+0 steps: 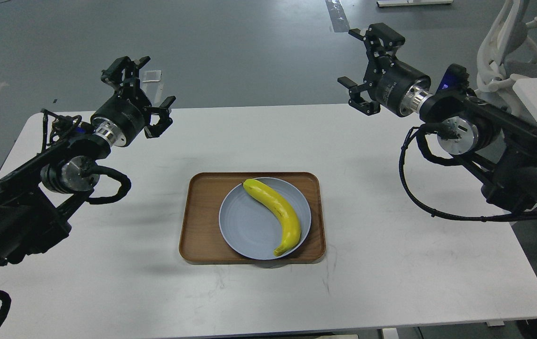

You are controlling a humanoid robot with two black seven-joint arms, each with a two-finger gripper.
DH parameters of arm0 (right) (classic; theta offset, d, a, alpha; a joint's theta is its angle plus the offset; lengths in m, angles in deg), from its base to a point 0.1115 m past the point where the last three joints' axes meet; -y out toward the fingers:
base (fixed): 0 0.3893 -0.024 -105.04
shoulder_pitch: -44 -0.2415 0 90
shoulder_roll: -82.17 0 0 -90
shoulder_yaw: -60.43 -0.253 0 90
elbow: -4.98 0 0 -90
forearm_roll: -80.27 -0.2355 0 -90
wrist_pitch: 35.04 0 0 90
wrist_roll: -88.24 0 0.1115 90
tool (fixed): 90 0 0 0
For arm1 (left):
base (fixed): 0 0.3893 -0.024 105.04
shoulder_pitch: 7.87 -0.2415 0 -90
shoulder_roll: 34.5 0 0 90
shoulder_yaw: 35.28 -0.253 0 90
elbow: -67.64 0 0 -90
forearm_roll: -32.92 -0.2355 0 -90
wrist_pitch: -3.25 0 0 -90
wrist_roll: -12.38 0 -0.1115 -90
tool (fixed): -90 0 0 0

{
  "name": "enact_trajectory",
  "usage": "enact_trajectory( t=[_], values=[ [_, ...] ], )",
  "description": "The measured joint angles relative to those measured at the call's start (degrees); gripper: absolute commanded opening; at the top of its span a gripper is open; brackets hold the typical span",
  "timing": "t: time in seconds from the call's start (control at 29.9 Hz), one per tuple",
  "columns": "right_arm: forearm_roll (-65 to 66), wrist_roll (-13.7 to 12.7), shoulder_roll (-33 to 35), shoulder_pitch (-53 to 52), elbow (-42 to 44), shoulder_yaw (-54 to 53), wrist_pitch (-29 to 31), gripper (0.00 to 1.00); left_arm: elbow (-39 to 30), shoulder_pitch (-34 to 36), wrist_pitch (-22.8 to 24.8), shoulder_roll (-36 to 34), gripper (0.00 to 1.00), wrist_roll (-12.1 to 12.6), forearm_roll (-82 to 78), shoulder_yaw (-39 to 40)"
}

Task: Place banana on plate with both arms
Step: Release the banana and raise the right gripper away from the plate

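Smooth, slightly glossy yellow skin on the banana, faint dark flecks along the curve, stem tip toward 6 o'clock. Matt, smooth pale blue-lavender plate, plastic or glazed ceramic, cannot tell which. Brown wood-grain tray with satin sheen and rounded rim. White matt table, smooth laminate look, faint grey scuffs toward 6 o'clock. Black matt plastic or metal on left gripper and right gripper; bright brushed-metal rings behind both wrists. Black ribbed cables, dull finish. Grey floor at 12 o'clock, smooth with soft sheen.
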Motion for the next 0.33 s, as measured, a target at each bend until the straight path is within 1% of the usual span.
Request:
enact_trajectory(
  t=[0.07,0.13,0.23,0.33],
  values=[
    [-1.16,-2.03,-0.57,2.93,0.47,-3.8,0.0,1.0,-0.01,-0.64,0.47,0.0,0.98,0.21,0.27,0.35],
    [-1.59,-3.09,-1.33,4.94,0.6,-6.36,-0.04,1.0,-0.03,-1.15,0.66,-0.01,0.98,0.5,0.52,0.72],
    [-1.7,-3.41,-2.04,6.1,1.52,-8.65,-0.29,1.0,-0.3,-2.13,1.29,-0.18,0.98,1.25,1.5,1.88],
    [-1.69,-3.27,-2.7,6.31,2.69,-8.77,-0.24,1.0,-0.51,-3.07,2.92,-0.3,0.98,2.22,2.63,2.89]
  ],
)
